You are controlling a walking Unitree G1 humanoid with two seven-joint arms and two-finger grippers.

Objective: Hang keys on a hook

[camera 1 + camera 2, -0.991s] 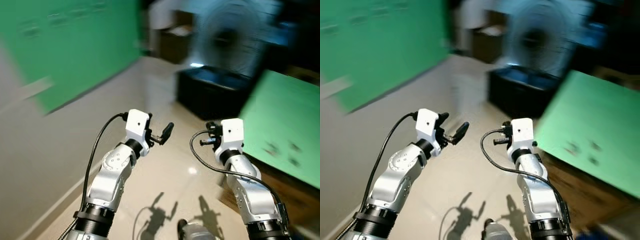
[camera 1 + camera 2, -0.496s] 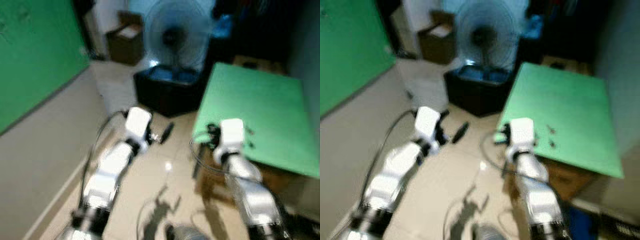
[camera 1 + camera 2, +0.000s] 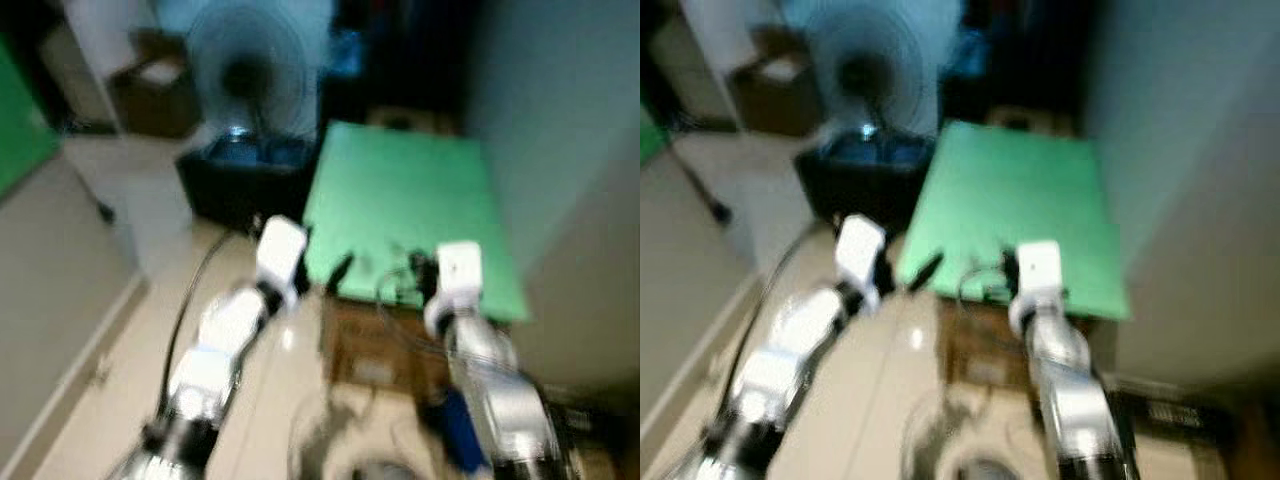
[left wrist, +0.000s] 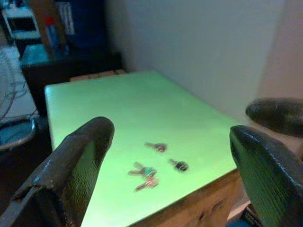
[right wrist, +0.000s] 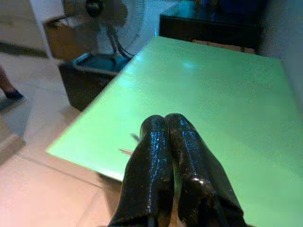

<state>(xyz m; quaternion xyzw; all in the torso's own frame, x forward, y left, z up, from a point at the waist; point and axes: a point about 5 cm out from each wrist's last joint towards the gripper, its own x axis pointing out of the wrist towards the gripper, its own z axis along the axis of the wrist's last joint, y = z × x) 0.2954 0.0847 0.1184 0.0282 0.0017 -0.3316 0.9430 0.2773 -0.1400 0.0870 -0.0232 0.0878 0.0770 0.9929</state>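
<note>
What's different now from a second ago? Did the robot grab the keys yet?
Not yet. The whole picture shifted because the robot turned toward the green table, which now sits straight ahead. The keys lie loose on it. Both arms stay raised as before: the left gripper open, the right gripper shut and empty.

Ahead of my left gripper (image 4: 170, 156) I see a bright green tabletop (image 4: 118, 113), plain and unpatterned. On it, between the two black fingers (image 4: 78, 165), lie the keys (image 4: 146, 173): pinkish metal with a teal tag. Just beside them sit two small dark pieces (image 4: 180, 165). My right gripper (image 5: 168, 125) is glossy black, its pads together over the same green. Beyond it stands a pale blue fan (image 3: 245, 70) on a black base (image 3: 240, 180), over beige floor tiles (image 5: 38, 184).
</note>
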